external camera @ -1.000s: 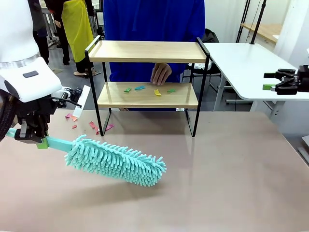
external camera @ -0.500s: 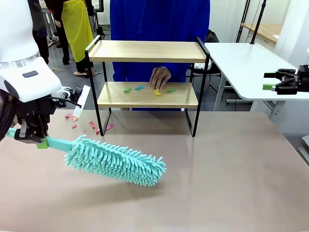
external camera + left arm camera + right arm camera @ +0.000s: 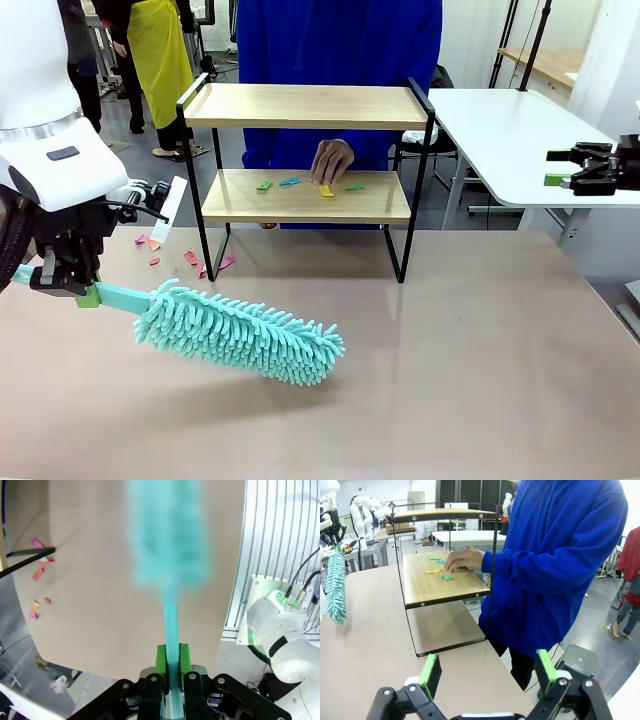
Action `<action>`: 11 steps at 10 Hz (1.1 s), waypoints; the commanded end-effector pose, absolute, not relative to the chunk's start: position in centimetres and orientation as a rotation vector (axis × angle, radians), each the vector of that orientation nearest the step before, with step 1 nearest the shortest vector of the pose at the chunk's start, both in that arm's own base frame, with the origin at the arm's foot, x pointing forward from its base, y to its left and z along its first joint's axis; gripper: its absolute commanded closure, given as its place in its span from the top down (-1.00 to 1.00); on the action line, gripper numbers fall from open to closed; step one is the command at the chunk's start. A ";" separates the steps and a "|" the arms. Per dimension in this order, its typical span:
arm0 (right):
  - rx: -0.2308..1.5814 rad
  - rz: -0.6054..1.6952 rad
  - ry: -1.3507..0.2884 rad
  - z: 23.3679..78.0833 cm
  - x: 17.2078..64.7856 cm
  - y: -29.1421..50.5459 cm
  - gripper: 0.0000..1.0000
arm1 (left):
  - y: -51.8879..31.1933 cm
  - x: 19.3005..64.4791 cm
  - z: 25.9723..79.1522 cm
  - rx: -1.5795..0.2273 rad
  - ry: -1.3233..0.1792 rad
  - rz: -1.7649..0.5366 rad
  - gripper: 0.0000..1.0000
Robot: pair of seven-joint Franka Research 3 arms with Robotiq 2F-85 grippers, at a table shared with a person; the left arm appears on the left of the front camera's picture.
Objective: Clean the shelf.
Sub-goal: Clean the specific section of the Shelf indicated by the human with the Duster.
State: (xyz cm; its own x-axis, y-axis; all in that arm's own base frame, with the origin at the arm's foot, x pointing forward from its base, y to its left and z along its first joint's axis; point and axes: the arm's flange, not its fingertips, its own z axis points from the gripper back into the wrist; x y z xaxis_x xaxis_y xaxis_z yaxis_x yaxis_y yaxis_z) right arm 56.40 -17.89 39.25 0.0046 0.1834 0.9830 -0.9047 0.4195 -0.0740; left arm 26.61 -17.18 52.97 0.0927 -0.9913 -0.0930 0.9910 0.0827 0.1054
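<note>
Gripping the flat teal handle of a fluffy teal microfibre duster (image 3: 240, 335), the left pincer (image 3: 75, 290) is clenched near the left edge of the beige tabletop (image 3: 470, 390). The left wrist view shows its green pads (image 3: 160, 661) pressed on either side of the handle. The duster's head slants out toward the middle of the tabletop, low over it; whether the tip brushes the surface I cannot tell. Farther back, a few pink and red paper scraps (image 3: 190, 260) lie on the tabletop by the left legs of the shelf (image 3: 300, 105). This is a small two-tier rack of light wooden boards in a thin black metal frame, standing at the middle of the far edge. On its lower board lie small green, blue and yellow paper scraps (image 3: 305, 185), and a person's hand (image 3: 332, 160) reaches in from the far side and rests among them. Off the right edge, the right pincer (image 3: 553, 168) hangs released, holding nothing. The tool seems to be in hand but the sweeping not yet begun. The next move probably calls for raising the duster, levelling its head to slip between the two boards clear of the black uprights, and brushing the scraps off, once the hand is out of the way.
</note>
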 end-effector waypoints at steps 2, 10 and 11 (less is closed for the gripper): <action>0.738 0.993 -1.282 39.6 56.5 -17.7 1.00 | -17.1 26.5 53.2 0.157 0.001 -1.473 -0.74; 0.738 0.993 -1.282 39.6 56.5 -17.7 1.00 | -27.5 27.5 60.1 -0.124 -0.194 -0.880 -0.74; 0.738 0.993 -1.282 39.6 56.5 -17.7 1.00 | -29.3 27.5 60.4 -0.143 -0.207 -0.831 -0.74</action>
